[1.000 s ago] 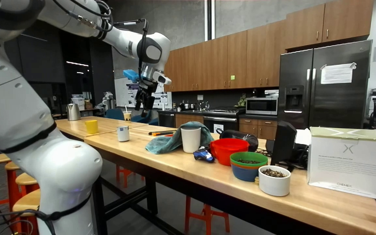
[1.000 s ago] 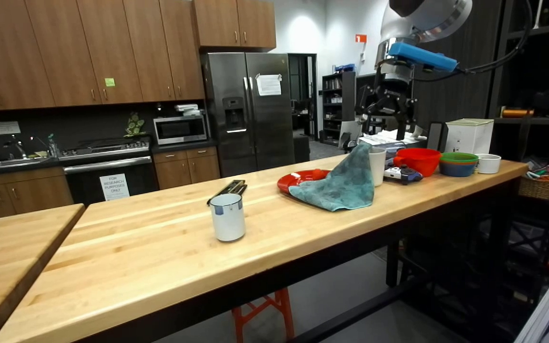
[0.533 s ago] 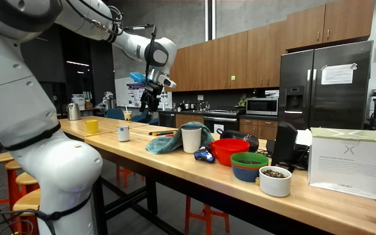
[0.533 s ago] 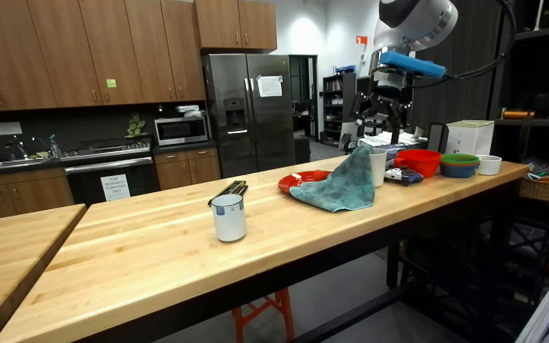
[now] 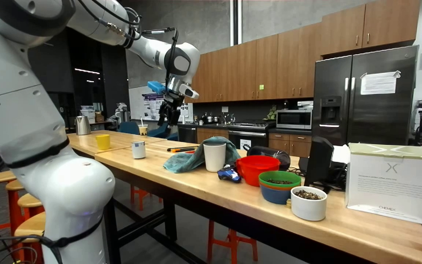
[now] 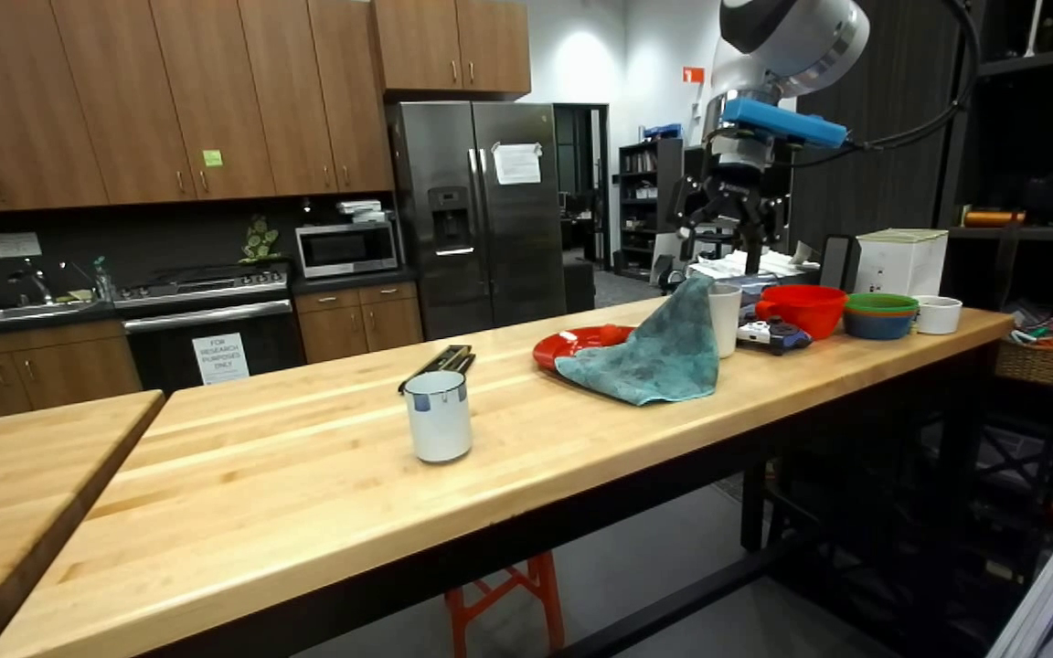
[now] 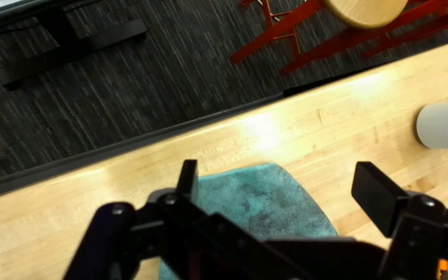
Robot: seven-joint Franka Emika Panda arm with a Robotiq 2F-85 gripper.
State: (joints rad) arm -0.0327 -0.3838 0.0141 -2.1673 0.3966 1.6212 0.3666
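My gripper (image 7: pixel 278 179) is open and empty, with its black fingers wide apart. It hangs in the air above the wooden table in both exterior views (image 5: pixel 165 124) (image 6: pixel 718 251). In the wrist view a teal cloth (image 7: pixel 255 198) lies below and between the fingers, apart from them. The cloth (image 6: pixel 650 356) is draped partly over a red plate (image 6: pixel 563 345) and rises against a white cup (image 6: pixel 725 320). A white mug with blue patches (image 6: pixel 440 420) stands alone on the table; it also shows at the right of the wrist view (image 7: pixel 447 126).
Beside the white cup are a blue game controller (image 5: pixel 229 173), a red bowl (image 5: pixel 256 168), stacked bowls (image 5: pixel 278 187), a white bowl (image 5: pixel 308 203) and a white box (image 5: pixel 390 183). Black and orange tools (image 5: pixel 182 149) lie behind the cloth. A yellow mug (image 5: pixel 103 142) stands farther off.
The arm has shifted a little and the gripper hangs slightly lower, moving right in an exterior view and left in an exterior view. The things on the table have not moved.
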